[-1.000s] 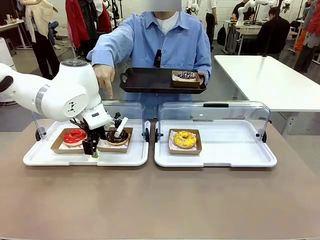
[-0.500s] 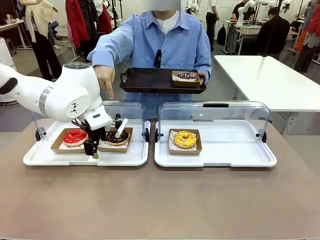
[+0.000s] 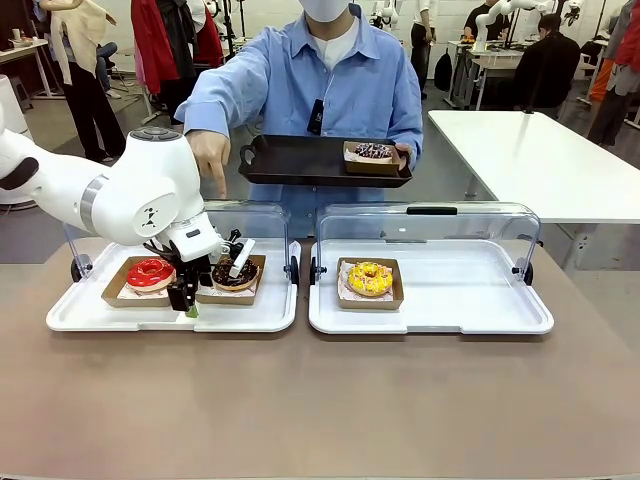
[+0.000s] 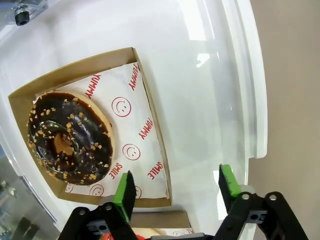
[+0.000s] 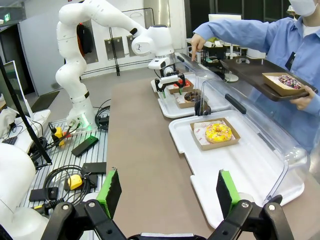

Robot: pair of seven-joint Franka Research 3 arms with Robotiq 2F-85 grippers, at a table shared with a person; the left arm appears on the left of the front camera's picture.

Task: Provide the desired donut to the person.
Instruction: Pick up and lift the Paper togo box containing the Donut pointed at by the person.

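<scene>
A chocolate donut point(image 4: 67, 142) with nut bits lies in a cardboard box point(image 4: 150, 125) on the left white tray point(image 3: 250, 315), next to a red donut point(image 3: 150, 272). My left gripper point(image 4: 175, 182) hangs low over that box, open, its fingers straddling the box's near edge without touching the donut point(image 3: 236, 272). The person point(image 3: 330, 80) points a finger point(image 3: 215, 185) down at the left case and holds a black tray point(image 3: 300, 160) carrying a sprinkled donut point(image 3: 373, 152). My right gripper point(image 5: 169, 190) is open and holds nothing, well back from the trays.
A yellow donut point(image 3: 370, 277) sits in a box on the right white tray point(image 3: 450, 315). Both trays have clear lids point(image 3: 430, 225) raised at the back. Bare brown tabletop point(image 3: 320, 400) stretches in front. A white table point(image 3: 540, 150) stands at the far right.
The left arm has shifted slightly to the left; its gripper stays at the chocolate donut's box with the fingers apart. The person's pointing hand and tray have not moved.
</scene>
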